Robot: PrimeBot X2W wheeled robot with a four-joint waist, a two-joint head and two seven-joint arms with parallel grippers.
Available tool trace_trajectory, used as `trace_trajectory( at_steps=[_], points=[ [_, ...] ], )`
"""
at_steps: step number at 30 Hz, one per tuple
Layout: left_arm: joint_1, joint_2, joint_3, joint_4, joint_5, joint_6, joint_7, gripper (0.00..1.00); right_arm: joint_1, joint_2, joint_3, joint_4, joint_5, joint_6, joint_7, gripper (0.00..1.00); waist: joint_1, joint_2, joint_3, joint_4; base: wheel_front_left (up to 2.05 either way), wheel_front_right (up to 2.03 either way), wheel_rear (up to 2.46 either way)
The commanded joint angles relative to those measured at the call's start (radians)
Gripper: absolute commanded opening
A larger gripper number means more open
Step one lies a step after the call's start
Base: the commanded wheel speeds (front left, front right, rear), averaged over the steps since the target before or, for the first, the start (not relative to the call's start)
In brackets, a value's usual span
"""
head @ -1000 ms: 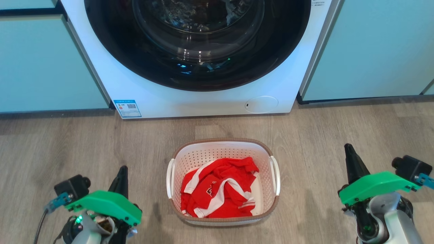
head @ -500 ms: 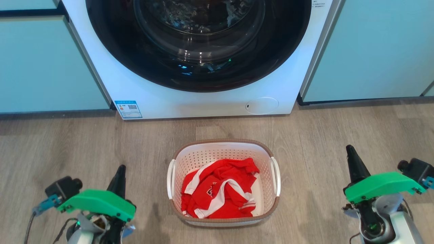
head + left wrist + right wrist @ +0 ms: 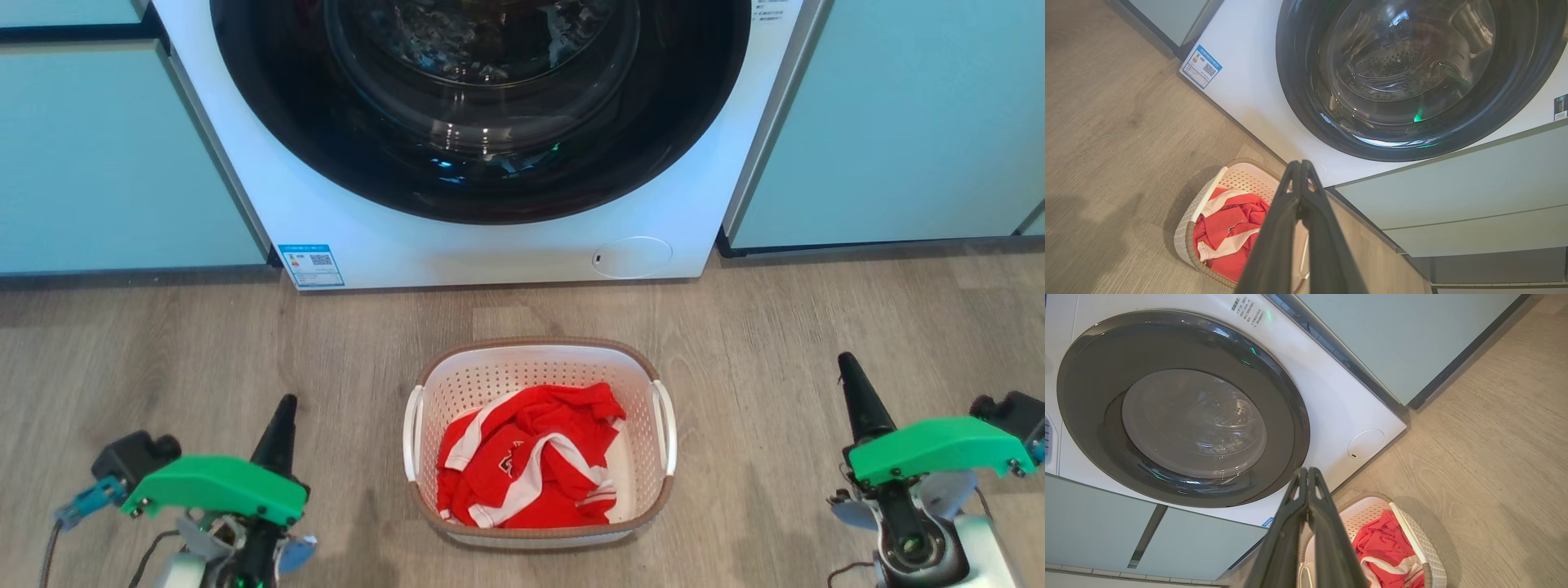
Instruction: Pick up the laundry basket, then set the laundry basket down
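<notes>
**A:** Start with the left gripper (image 3: pixel 282 412). How do the fingers stand?

**B:** Pressed together into one dark point, with nothing between them. The tips aim at the washer. The right gripper (image 3: pixel 849 371) is the same: fingers closed tip to tip, empty, pointing the same way.

**A:** And the laundry basket (image 3: pixel 531 371)?

**B:** On the floor (image 3: pixel 163 343) between the two grippers, roughly midway and well apart from each. Neither touches it. One white handle (image 3: pixel 411 433) is on the side toward the left gripper, and the other handle (image 3: pixel 668 429) is toward the right gripper.

**A:** Contents?

**B:** A red garment (image 3: pixel 522 461) with white stripes, crumpled, lying below the brown rim.

**A:** Beyond the fingertips?

**B:** A white front-loading washing machine (image 3: pixel 490 249) with a dark round glass door. It stands past the basket's far side, with a strip of wood-grain floor between them. Pale teal cabinet fronts (image 3: pixel 106 155) flank the machine, one ahead of each gripper.
</notes>
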Motion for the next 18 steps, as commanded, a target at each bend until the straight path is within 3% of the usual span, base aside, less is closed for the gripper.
trace_trajectory(
  at_steps=[1,18],
  points=[
    [-0.061,0.0,0.048,-0.027,-0.032,-0.016,0.006,0.0,-0.036,-0.011,0.004,-0.028,0.037,-0.002,0.007,0.0,0.0,0.0,-0.001,0.0,0.0,0.0,0.0],
    [-0.067,-0.024,0.115,-0.015,-0.191,-0.066,0.041,0.0,-0.034,-0.012,-0.013,-0.021,0.22,-0.003,0.038,0.0,0.0,0.0,-0.006,0.004,0.0,0.0,0.0]
  ],
)
